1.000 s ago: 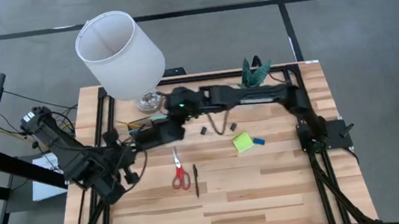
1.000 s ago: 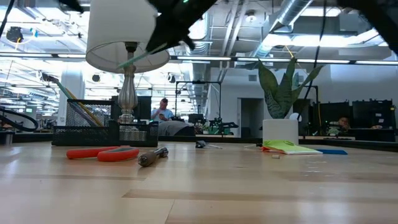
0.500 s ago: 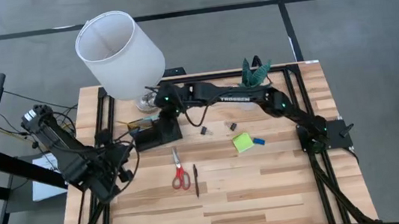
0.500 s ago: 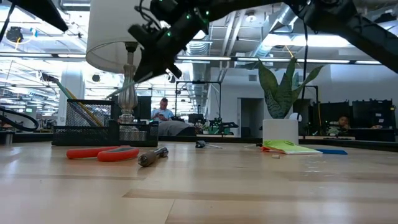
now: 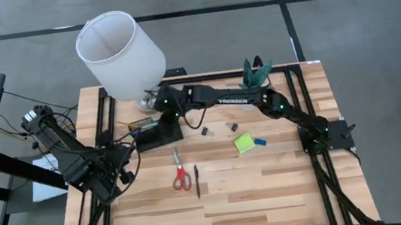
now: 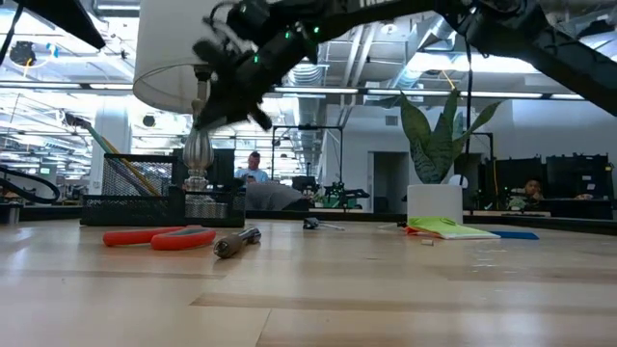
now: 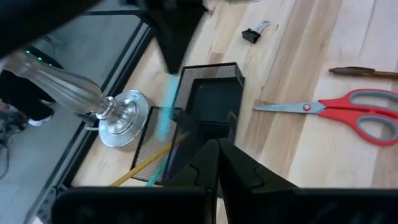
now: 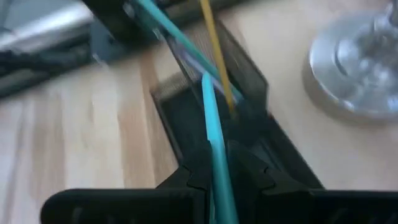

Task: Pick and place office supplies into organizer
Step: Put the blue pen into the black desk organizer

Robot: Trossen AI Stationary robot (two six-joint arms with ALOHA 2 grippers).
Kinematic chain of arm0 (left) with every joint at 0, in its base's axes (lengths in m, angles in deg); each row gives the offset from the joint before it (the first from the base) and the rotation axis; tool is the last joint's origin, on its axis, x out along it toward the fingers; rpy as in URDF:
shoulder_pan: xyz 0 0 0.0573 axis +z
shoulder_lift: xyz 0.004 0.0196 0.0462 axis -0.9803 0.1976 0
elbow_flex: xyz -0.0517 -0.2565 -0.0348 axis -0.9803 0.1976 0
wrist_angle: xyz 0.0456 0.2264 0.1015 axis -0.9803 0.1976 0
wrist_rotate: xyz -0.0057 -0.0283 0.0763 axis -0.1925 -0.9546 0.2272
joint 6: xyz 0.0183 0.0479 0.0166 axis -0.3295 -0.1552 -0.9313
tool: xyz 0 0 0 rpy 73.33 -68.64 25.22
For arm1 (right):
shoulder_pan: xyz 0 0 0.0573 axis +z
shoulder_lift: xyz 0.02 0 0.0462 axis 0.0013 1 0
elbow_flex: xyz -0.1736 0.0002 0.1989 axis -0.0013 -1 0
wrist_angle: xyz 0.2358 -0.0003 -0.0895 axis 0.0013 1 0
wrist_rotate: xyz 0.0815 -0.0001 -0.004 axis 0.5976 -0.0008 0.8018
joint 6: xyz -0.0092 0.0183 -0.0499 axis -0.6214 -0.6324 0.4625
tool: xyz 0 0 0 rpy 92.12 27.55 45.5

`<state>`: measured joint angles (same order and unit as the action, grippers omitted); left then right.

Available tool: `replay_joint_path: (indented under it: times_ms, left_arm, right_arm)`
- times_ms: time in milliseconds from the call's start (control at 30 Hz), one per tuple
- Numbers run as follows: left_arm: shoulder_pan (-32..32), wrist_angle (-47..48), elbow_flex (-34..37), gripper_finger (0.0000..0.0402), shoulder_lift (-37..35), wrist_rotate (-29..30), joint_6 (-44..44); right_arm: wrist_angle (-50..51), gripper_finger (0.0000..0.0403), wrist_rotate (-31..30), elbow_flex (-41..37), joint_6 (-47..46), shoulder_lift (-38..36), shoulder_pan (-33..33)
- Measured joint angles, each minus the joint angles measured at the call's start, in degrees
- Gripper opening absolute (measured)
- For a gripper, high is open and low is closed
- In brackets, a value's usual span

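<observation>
You are in the placing step: your right gripper [image 8: 214,163] pinches a thin light-blue pen [image 8: 211,124] and holds it above the low black mesh desk organizer [image 5: 159,134] at the table's far left, beside the silver base of the white-shaded lamp [image 5: 119,53]. The pen points down toward the tall mesh cup, where a yellow pencil [image 8: 214,50] and another light-blue pen already lean. As a judgement, the next move calls for lowering the tip into that cup and only then spreading the fingers, keeping clear of the lamp base just beside it.

Your right arm reaches long across the back of the table, wrist bent down over the organizer. Your left gripper [image 7: 217,163] waits over the table's left end with its fingers pressed together, holding nothing.

Still out on the wood: red-handled scissors [image 5: 180,172] and a dark pen [image 5: 197,182] just beside them, two small black binder clips [image 5: 206,131], a lime-green sticky-note pad [image 5: 243,143] and a small blue eraser [image 5: 260,141].
</observation>
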<state>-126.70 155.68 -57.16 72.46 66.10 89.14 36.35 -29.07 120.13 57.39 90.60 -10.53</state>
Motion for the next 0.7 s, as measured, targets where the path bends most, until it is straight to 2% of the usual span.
replay_joint_path:
  times_ms: [133,433,700]
  left_arm:
    - [0.0,-1.38,0.0,0.0,-0.01,-0.2,-0.01]
    - [0.0,-1.3,0.0,0.0,-0.01,0.81,0.0]
    - [0.0,-1.27,0.0,0.0,-0.02,-0.29,0.02]
  right_arm:
    - [-2.65,0.0029,-0.04,0.8,-0.63,-1.04,-0.02]
    - [-2.12,0.0036,0.17,0.37,-0.56,1.71,-0.53]
    - [-7.65,0.0047,-1.11,0.43,0.88,2.46,-0.38]
